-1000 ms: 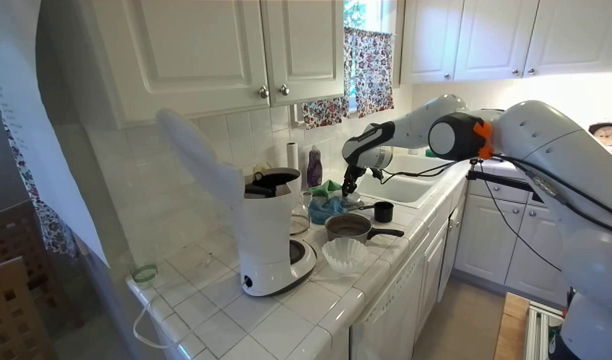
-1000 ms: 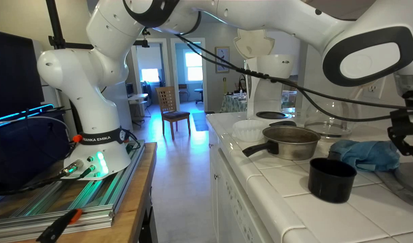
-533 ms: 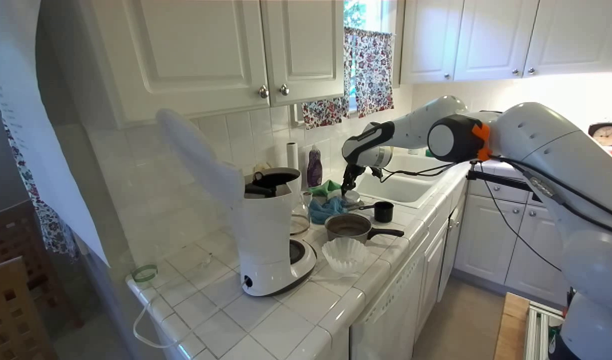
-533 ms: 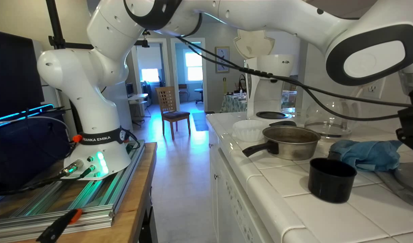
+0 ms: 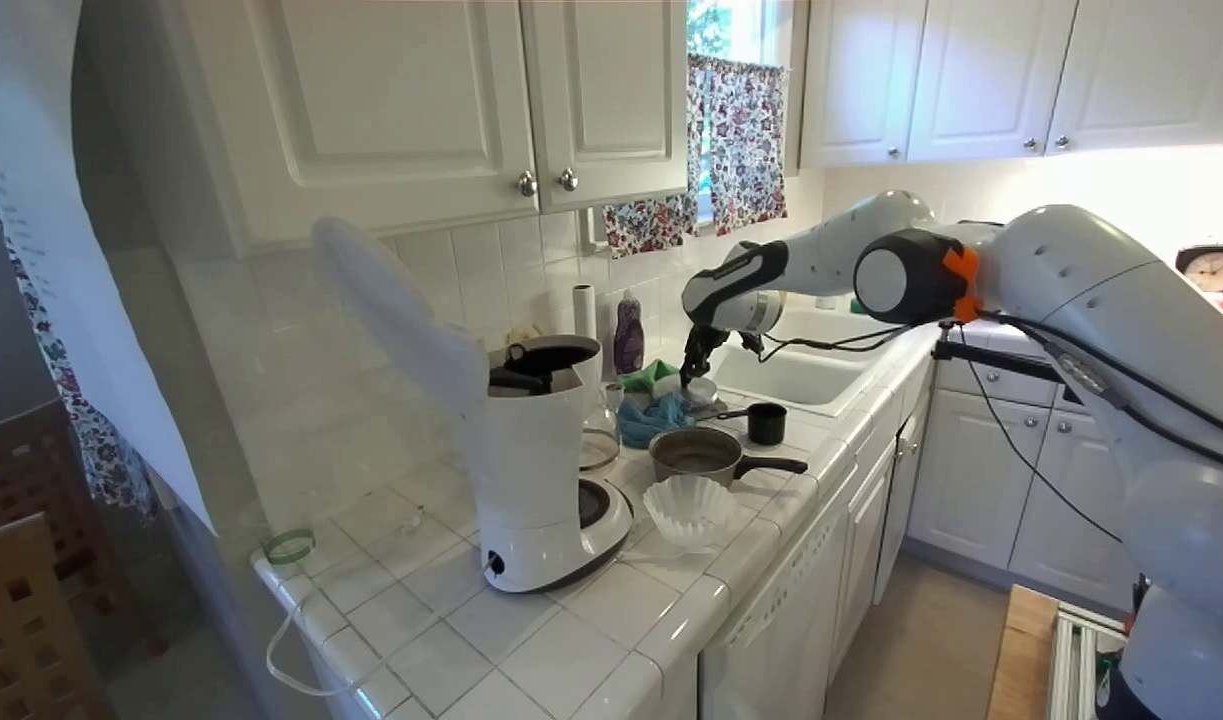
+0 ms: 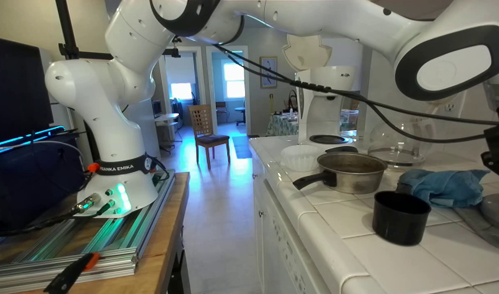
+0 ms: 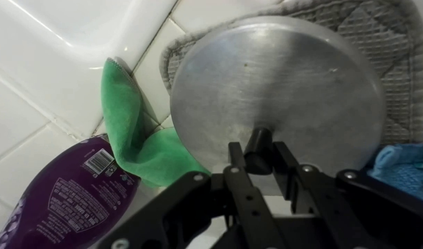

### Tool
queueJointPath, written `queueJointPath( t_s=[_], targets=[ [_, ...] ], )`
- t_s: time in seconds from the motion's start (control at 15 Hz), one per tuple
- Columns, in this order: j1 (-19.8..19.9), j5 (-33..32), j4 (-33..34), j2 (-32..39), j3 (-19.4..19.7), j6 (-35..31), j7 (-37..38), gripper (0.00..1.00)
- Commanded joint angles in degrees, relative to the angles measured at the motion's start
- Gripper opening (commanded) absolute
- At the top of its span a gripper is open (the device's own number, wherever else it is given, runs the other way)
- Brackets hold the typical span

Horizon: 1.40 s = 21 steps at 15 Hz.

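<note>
Fingers [image 7: 236, 155] are grasping the black knob [image 7: 259, 152] of a metal lid [image 7: 277, 86], pressing in from both sides — presumably because that narrow stub is giving a surer hold than the broad, smooth disc. Going left to right in the wrist view, a purple bottle [image 7: 73, 197] is standing near the sink [image 7: 42, 65], likely for washing up. Next, a green cloth [image 7: 163, 159] is lying in folds between bottle and lid, one end reaching the sink's edge, perhaps for drying. Centrally, the lid is covering part of a quilted grey mat [image 7: 398, 79], which is probably serving as a drying pad; whether the lid is touching it or hanging just above, the views are not showing. At the far right, a blue cloth [image 7: 405, 173] is lying bunched just beside the lid — looking loosely placed rather than neatly folded.
</note>
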State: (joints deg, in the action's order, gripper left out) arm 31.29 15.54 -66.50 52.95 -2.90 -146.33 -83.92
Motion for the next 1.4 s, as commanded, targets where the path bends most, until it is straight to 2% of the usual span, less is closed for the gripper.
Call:
queueJointPath(
  t_s=[0.0, 0.47, 1.07, 1.33],
  targets=[
    [-0.80, -0.81, -0.99, -2.53, 0.80, -0.83, 0.32, 0.07],
    [-1.08, 0.26, -4.29, -8.16, -0.42, -0.47, -0.80, 0.07],
    [-1.53, 0.90, -16.56, -17.79, -2.51, 2.39, -0.19, 0.07],
    [-2.85, 1.11, -22.64, -21.60, -2.06, 1.77, 0.44, 0.07]
  ],
)
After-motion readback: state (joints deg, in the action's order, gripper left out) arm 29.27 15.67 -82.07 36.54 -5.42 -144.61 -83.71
